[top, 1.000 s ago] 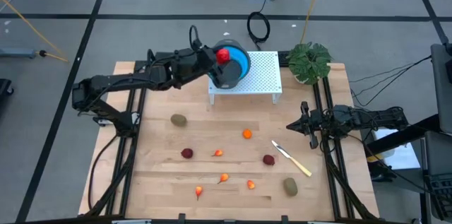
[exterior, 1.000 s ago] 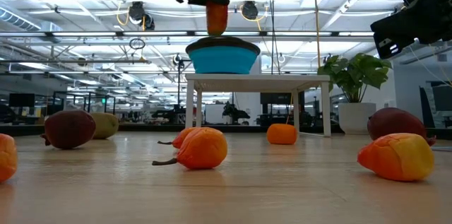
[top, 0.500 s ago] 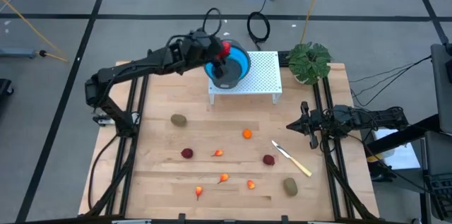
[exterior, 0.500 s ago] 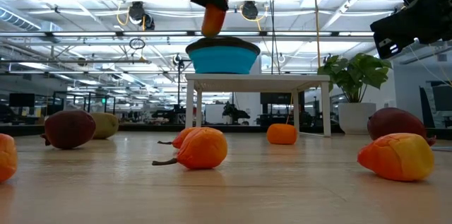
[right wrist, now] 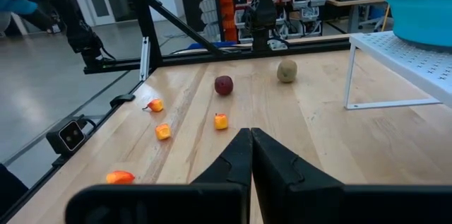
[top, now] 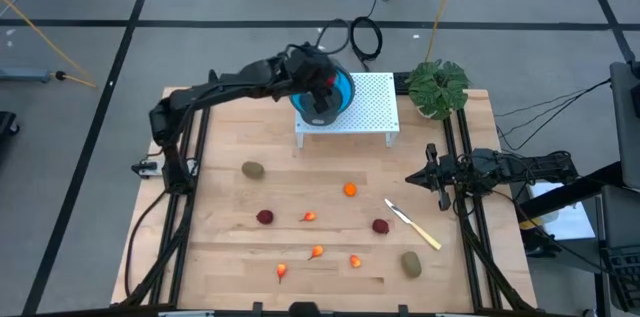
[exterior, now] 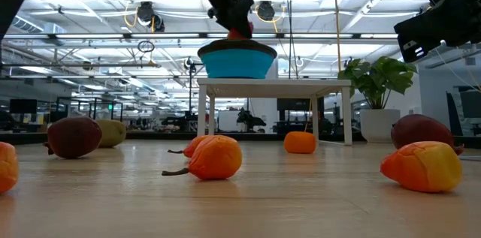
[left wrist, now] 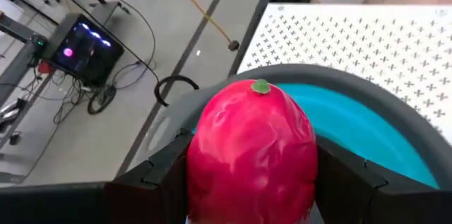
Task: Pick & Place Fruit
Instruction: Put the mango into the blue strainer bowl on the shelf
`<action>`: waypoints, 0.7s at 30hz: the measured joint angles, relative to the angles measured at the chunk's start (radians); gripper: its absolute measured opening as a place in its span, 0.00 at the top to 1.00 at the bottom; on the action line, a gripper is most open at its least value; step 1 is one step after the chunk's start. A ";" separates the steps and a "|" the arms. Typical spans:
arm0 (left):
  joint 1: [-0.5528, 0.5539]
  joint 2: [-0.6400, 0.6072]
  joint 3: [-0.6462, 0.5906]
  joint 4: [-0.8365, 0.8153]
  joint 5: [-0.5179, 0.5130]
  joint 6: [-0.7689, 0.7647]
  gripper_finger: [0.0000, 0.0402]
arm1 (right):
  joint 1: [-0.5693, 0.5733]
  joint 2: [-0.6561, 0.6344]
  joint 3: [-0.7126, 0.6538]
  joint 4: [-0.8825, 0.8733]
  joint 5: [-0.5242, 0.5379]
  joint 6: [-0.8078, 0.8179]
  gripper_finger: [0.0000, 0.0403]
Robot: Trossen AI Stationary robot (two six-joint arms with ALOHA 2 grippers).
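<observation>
Between the left end effector's (left wrist: 251, 181) two dark fingers (left wrist: 159, 174) sits the elongated red fruit (left wrist: 252, 152), pinched on both flanks, its small green stem end pointing away from the wrist. Directly below and just ahead of that end effector is the blue bowl (left wrist: 367, 128) with its grey rim, standing on the white perforated stand (top: 368, 107) at the far side of the table (top: 220, 247). From the low view the fruit's red tip (exterior: 239, 34) shows just above the bowl's rim (exterior: 237, 46); whether it touches the bowl cannot be told.

Well apart from the left end effector, toward the near side of the table, lie the other pieces: a brown-green oval (top: 253, 169), a dark red ball (top: 264, 217), a small round orange piece (top: 350, 190), a second dark red ball (top: 380, 225), a second brown-green oval (top: 411, 263), and tiny orange-red bits (top: 316, 251).

Off at the table's right edge waits the right end effector (top: 415, 178), its fingers pressed together with nothing between them. Just beside it, toward the table's near side, lies the pale-handled knife (top: 414, 225). A potted plant (top: 438, 87) stands at the far right corner, beyond the right end effector.
</observation>
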 joint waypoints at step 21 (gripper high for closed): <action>-0.001 0.053 0.000 -0.118 -0.012 0.031 0.43 | 0.000 0.000 0.000 0.000 -0.001 0.011 1.00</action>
